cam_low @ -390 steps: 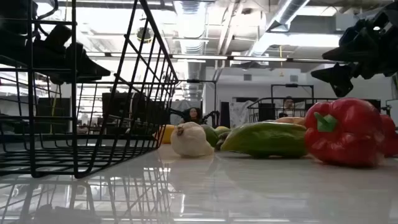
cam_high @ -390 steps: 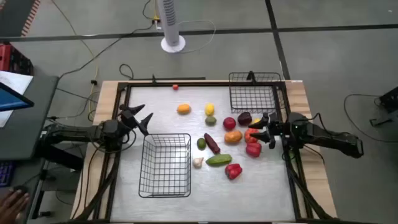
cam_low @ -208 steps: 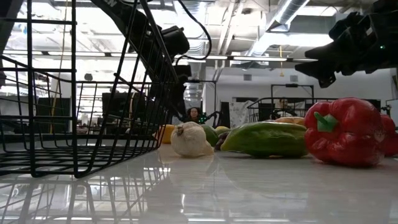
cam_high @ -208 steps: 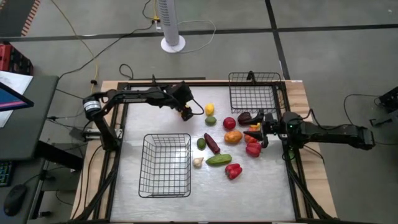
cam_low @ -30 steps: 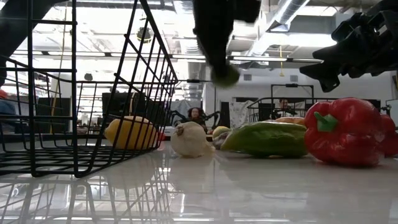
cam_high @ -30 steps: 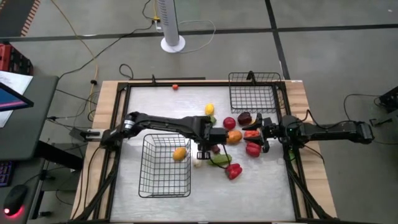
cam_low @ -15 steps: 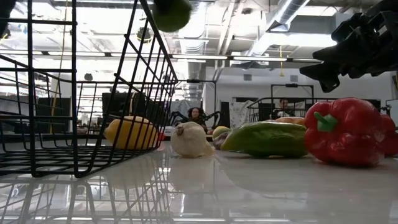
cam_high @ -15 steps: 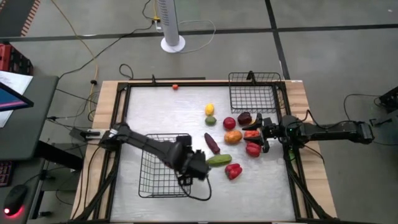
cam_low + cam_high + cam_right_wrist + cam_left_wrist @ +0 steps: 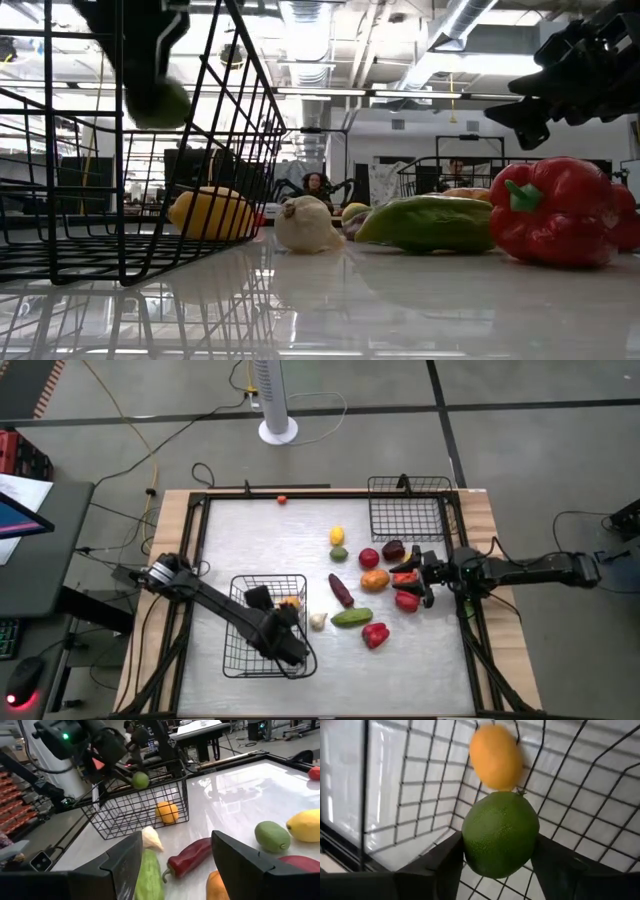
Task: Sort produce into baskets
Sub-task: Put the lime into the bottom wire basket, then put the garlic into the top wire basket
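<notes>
The left tool [image 9: 500, 865] has carried a round green lime [image 9: 500, 834] from the tabletop's produce pile to above the near black wire-mesh basket [image 9: 240, 650], where a smooth orange fruit [image 9: 291, 601] already lies. Its fingers are spreading, the lime barely between them, so release looks imminent. The right tool [image 9: 413, 576] waits part-open, empty, over the red peppers [image 9: 406, 598].

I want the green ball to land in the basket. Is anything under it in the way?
Nothing visible blocks it. The lime sits between the left hand's fingers, above the near basket, inside its open top. Below is only the basket's mesh floor, with the orange lying off to one side.
</notes>
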### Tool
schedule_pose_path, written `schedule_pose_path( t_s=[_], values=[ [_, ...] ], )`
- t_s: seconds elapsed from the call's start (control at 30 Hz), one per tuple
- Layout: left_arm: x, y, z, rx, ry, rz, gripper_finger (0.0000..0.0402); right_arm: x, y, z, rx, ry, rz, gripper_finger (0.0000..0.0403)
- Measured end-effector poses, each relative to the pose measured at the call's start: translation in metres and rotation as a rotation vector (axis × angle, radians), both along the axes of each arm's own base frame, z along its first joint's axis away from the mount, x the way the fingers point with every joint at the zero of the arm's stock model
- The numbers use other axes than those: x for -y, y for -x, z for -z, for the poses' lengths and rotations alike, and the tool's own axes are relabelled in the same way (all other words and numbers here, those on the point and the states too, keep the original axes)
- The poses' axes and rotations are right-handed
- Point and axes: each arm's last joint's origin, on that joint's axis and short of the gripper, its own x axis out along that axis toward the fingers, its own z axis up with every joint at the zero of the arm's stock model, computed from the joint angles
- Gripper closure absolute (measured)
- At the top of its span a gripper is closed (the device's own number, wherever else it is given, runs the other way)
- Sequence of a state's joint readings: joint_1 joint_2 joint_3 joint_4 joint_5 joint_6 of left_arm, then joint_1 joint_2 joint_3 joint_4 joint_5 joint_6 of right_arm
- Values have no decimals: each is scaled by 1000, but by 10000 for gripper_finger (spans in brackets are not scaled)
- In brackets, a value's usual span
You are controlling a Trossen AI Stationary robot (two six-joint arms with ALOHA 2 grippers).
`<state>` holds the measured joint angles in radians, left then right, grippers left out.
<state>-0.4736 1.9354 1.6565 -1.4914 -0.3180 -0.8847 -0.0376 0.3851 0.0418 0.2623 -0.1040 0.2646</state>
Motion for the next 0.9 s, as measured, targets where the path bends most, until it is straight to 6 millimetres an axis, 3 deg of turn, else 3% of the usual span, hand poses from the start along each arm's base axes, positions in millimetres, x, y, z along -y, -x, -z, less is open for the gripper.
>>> schedule_pose_path(
  t_s=[0.17,0.3,0.6,0.7,0.8,0.9],
  values=[
    [-2,0,1,8,24,-8,139,-3,0,0,0,4,15,138],
    [-2,-5,-9,34,54,27,107,-4,0,0,1,13,16,138],
    [-20,-43,-53,321,0,199,100,-3,0,0,0,17,36,138],
    [-28,-59,-58,433,-13,214,100,-3,0,0,0,17,37,138],
    [-40,-81,-48,476,72,224,99,-3,0,0,0,17,37,138],
    [-51,-102,-22,437,185,253,99,-3,0,0,0,18,37,138]
  ],
)
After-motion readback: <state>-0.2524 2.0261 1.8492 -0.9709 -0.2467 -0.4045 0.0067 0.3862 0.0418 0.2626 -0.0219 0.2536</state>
